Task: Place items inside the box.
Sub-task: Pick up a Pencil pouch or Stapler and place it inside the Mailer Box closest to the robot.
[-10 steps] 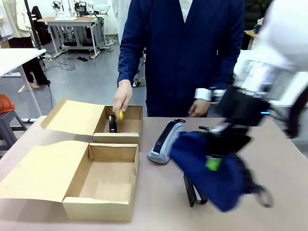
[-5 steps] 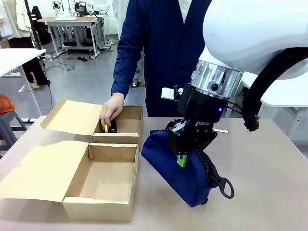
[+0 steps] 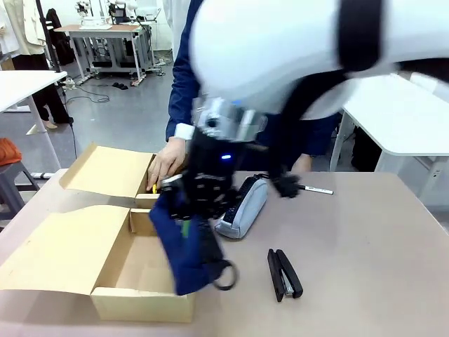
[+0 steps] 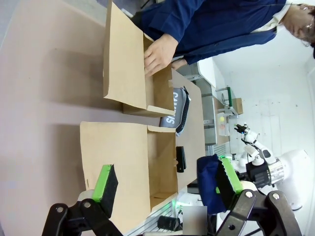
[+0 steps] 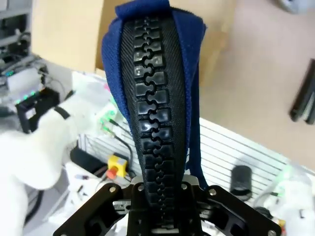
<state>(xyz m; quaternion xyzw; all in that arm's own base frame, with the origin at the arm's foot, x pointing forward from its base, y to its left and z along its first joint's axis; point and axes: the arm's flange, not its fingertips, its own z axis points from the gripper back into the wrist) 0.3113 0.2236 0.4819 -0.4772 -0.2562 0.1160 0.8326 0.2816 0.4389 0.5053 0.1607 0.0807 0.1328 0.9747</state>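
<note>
Brown table (image 3: 365, 239) fills our front view, with a person standing at 12 o'clock. We see two open cardboard boxes. The near box (image 3: 144, 305) sits at 8 o'clock. The far box (image 3: 112, 172) sits at 10 o'clock, where the person's hand (image 3: 167, 163) is by the yellow utility knife (image 3: 154, 187).

Our right gripper (image 3: 189, 210) is pinched tight on the navy zip pencil case (image 3: 188, 260). The case hangs right over the near box's right wall, and we cannot tell if it touches. Our left gripper (image 4: 166, 178) is wide open and holds nothing.

The grey zip pencil case (image 3: 244, 202) lies near the middle, the black stapler (image 3: 284, 274) at 5 o'clock, and the black marker pen (image 3: 317, 189) at 1 o'clock.

We think the case could catch on that wall and fall outside if we let go here. The arm looks blurry, so it may be going fast. It could bump the box or the hand close by.
</note>
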